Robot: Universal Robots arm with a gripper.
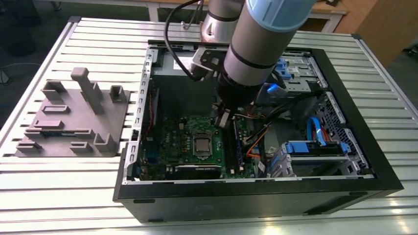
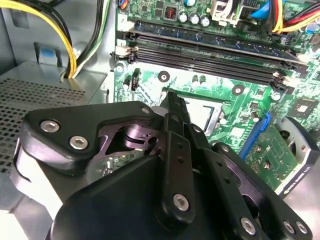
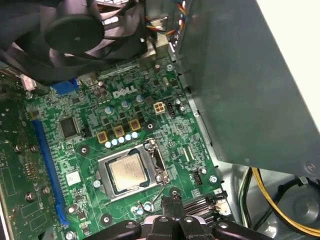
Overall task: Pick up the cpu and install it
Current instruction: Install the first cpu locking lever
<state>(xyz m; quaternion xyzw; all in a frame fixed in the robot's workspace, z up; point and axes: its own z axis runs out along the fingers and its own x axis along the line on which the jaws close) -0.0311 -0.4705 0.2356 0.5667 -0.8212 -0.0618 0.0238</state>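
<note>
cpu (image 3: 131,171): lies flat in the socket on the green motherboard (image 3: 90,150), silvery top up, also seen in the exterior view (image 1: 202,145)
pincer (image 1: 223,120): hangs inside the open computer case (image 1: 261,196) just above the board, beside the cpu and apart from it
pincer state: fingertips drawn together, nothing between them
table (image 1: 65,186): slatted metal, carries the case and a grey fixture block (image 1: 72,122)

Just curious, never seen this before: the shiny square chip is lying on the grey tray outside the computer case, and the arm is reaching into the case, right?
Not quite. The cpu sits in its socket on the green motherboard inside the case, as the first wrist view shows. The arm does reach into the case.
</note>
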